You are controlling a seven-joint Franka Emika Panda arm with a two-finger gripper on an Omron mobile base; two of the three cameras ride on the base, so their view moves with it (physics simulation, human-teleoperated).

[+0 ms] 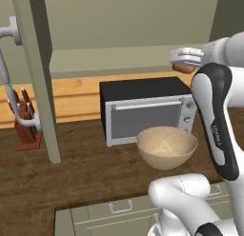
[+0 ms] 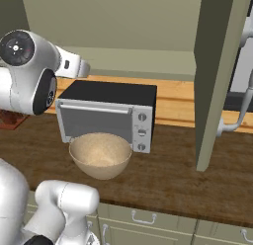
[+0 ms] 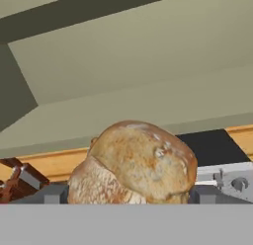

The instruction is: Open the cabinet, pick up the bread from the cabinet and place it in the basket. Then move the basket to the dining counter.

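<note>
The cabinet stands open, its sage-green door [image 1: 35, 73] swung out at the left and its green shelf [image 1: 109, 59] running behind. In the air in front of the shelf at the right is the bread [image 1: 183, 67], a tan-brown crusty lump. My gripper [image 1: 184, 63] holds it with its jaws closed on its sides. In the hand view the bread [image 3: 138, 160] fills the gap between the two fingertips [image 3: 54, 195]. The basket [image 1: 167, 147], a speckled beige bowl, sits on the wood worktop in front of the microwave, below the gripper. The dining counter is out of view.
A silver and black microwave [image 1: 147, 109] stands under the shelf, right behind the basket [image 2: 101, 155]. The other open cabinet door [image 2: 217, 76] hangs at the right of the right base view. A knife block [image 1: 26, 125] stands at the far left. Green drawers [image 1: 114, 211] line the worktop's front.
</note>
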